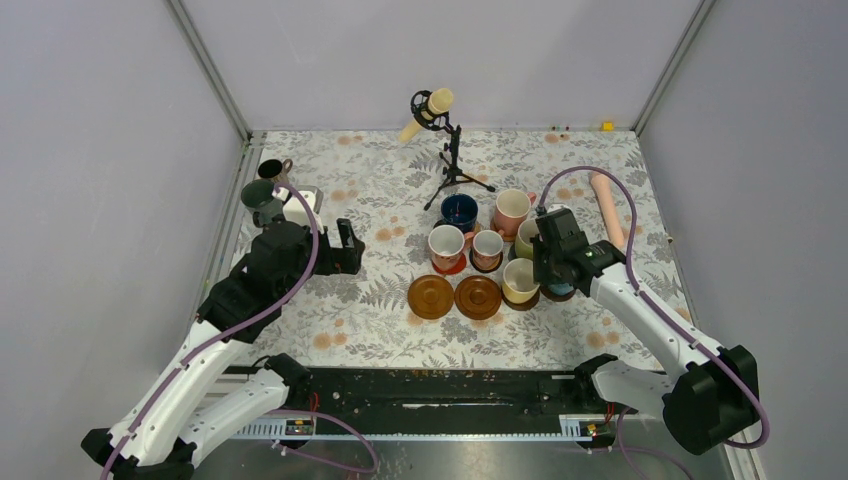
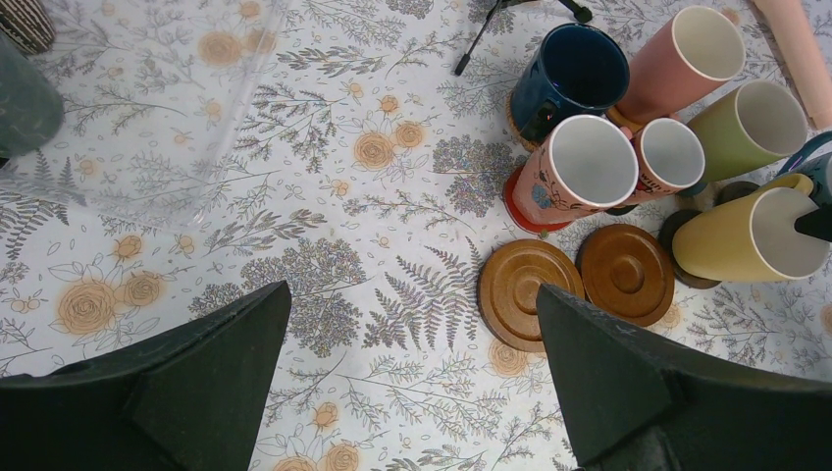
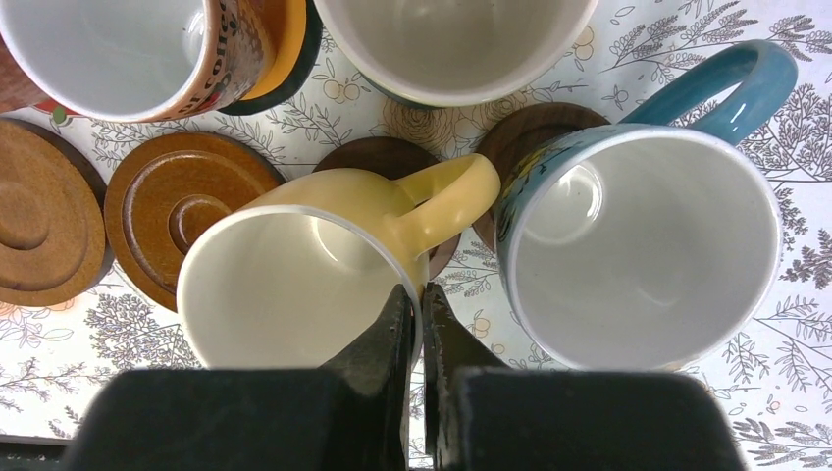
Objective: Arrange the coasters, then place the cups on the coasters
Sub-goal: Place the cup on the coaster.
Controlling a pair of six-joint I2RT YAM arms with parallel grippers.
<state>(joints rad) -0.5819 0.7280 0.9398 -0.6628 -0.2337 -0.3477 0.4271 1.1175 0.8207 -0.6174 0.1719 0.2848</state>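
Front row, right end: yellow cup [image 3: 285,285] sits over a dark coaster [image 3: 378,157]. Its handle points away from the wrist, toward the blue cup [image 3: 638,255] just beside it, which is on its own coaster.

- Right gripper [image 3: 414,304] is pinched shut on the yellow cup's rim next to the handle root, one finger inside and one outside. It is directly above the cup, so the only axis that matters is vertical.
- I can't tell from these views whether the base is fully down on the coaster. My read is that this cup is at or near placement, so the next move is to let go and lift straight up. Any sideways drift risks bumping the blue cup.
- Two empty coasters [image 1: 431,297] [image 1: 478,297] lie just left of the yellow cup, between the arms and nearer the table's front edge.
- Left gripper [image 2: 412,294] is spread wide and holds nothing. It is well to the left of the coasters.
- Green cup [image 1: 258,200] and black cup [image 1: 271,170] stand at the far-left back, with no coaster visible under them. The left arm is clearly nearer, so I judge those are its picks. The carry would run rightward to the empty coasters.
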